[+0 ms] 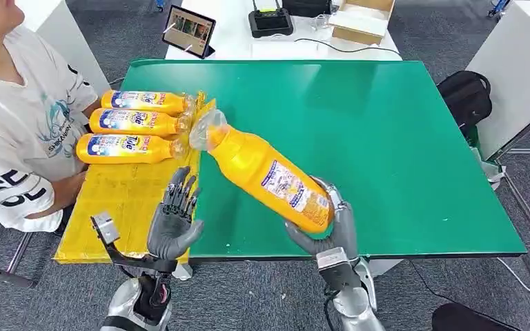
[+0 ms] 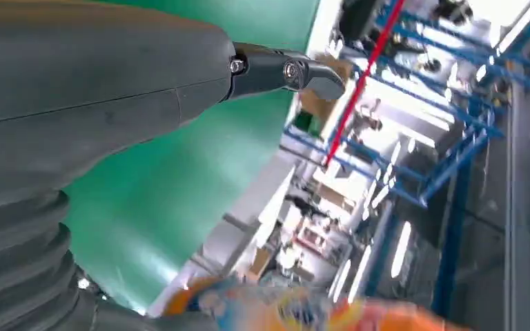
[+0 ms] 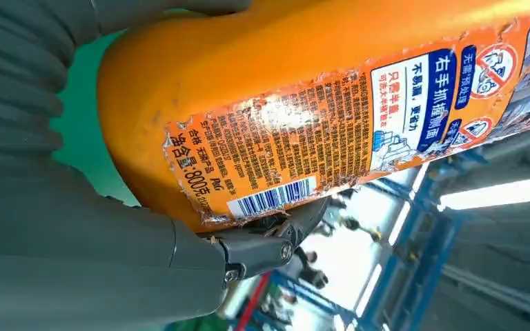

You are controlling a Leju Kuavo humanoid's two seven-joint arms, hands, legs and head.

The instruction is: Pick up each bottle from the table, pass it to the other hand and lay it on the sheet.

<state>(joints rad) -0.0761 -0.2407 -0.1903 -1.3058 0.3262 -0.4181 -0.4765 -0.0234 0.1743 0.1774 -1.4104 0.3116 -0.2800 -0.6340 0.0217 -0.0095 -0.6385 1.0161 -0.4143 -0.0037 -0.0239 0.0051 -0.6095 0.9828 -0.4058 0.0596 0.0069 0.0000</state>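
The robot's right hand (image 1: 330,231), at the lower centre-right of the head view, wraps its grey thumb and dark fingers around the base of a big orange plastic detergent bottle with a white-and-blue label (image 1: 270,178); the bottle is lifted clear of the green tabletop (image 1: 386,138) and tilted, its clear-capped neck pointing up and left toward the middle of the frame; the right wrist view shows the same bottle pressed against the palm, barcode and printed label facing the camera. The left hand (image 1: 174,224), at the lower centre-left, is raised with its fingers spread and holds nothing; it stands just left of the bottle, apart from it. Three more orange bottles (image 1: 132,121) lie side by side on the yellow sheet (image 1: 128,200) at the left of the frame, caps toward the right. A person in a white printed T-shirt (image 1: 21,131) sits at the far left edge, beside the sheet.
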